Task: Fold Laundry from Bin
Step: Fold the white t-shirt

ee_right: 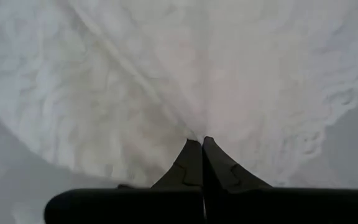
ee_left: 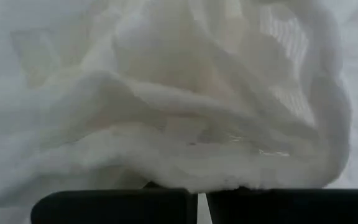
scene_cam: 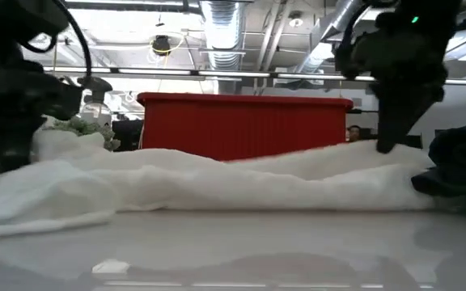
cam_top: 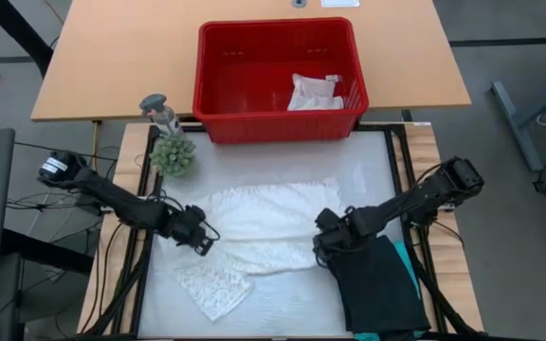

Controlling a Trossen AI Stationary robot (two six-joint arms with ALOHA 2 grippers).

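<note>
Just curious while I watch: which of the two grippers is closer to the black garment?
The right gripper: it sits shut at the black garment's far left corner, pinching the white lacy top. The left gripper is shut on the top's opposite side.

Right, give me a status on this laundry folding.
Done: a black garment lies folded over teal cloth at the table's right. In hand: the left gripper and right gripper are each shut on an edge of the white lacy top, spread mid-table. Left: a small white cloth in the red bin.
</note>
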